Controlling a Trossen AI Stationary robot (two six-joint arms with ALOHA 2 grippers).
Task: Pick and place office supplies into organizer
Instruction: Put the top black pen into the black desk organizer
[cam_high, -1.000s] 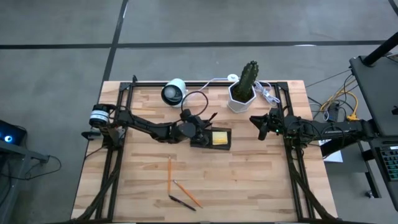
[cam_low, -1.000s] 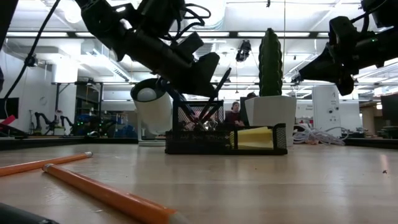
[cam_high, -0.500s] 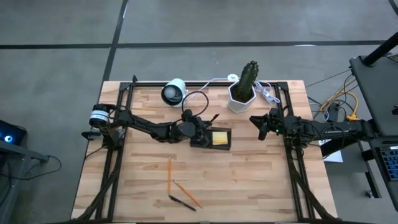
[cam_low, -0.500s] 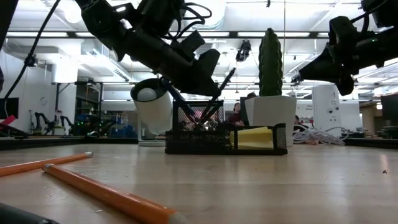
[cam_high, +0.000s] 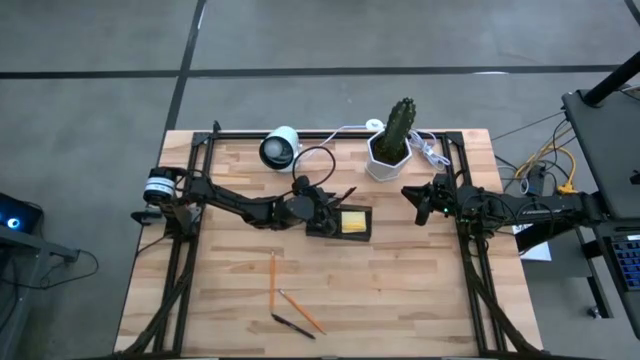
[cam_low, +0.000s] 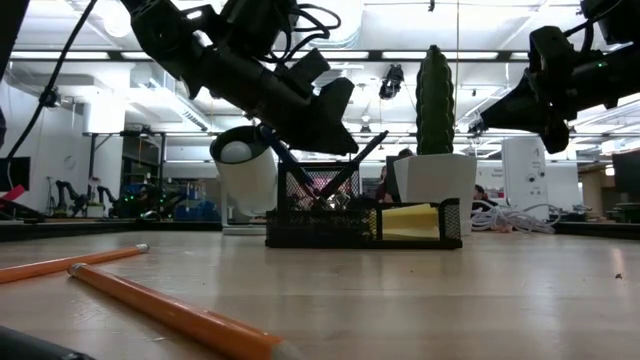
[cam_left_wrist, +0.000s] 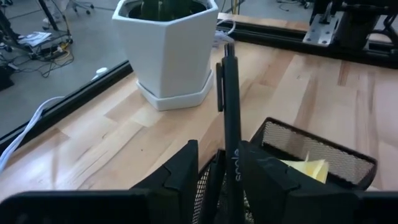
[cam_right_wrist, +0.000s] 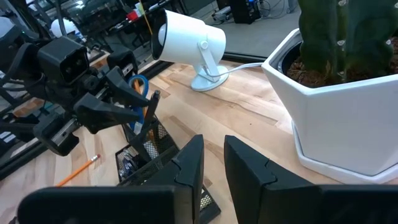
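The left gripper (cam_left_wrist: 219, 163) has let go of a black pen (cam_left_wrist: 229, 106) in the organizer (cam_high: 341, 222), the tip already in the tall mesh compartment. Right gripper (cam_right_wrist: 211, 163) waits near the cactus pot (cam_high: 388, 156), fingers slightly apart, empty. Two pencils (cam_high: 273, 281) lie well apart, near the table's front.

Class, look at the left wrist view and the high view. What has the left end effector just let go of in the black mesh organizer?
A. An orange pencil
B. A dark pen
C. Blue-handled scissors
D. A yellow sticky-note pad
B. The left end effector has its fingers opened around a dark pen that stands up between them above the organizer; the orange pencils lie apart on the table.
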